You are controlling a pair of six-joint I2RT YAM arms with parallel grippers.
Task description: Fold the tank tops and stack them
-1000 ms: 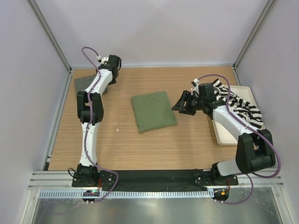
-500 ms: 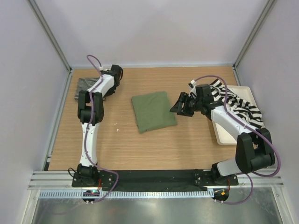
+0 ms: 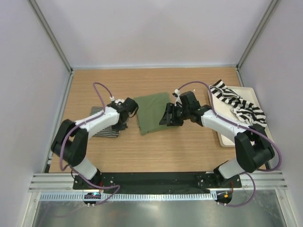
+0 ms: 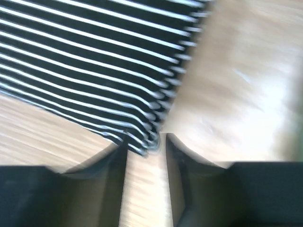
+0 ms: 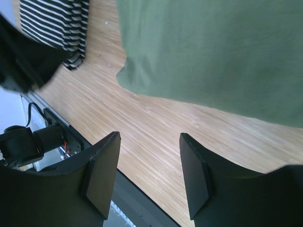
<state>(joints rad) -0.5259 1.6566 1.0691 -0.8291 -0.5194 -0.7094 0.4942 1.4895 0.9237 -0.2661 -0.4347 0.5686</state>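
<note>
By the left gripper (image 4: 146,142)'s near-shut fingers, the pinstriped top (image 4: 94,61)'s limp corner is loose; the right gripper (image 5: 149,142), wide and empty, should take the olive top (image 5: 213,47)'s soft edge.

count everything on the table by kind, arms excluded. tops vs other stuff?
Tank tops: 3 (pinstriped tank top, olive green tank top, broad-striped tank top)
Trays: 1 (cream tray, under the broad-striped top)
Total: 4
</note>
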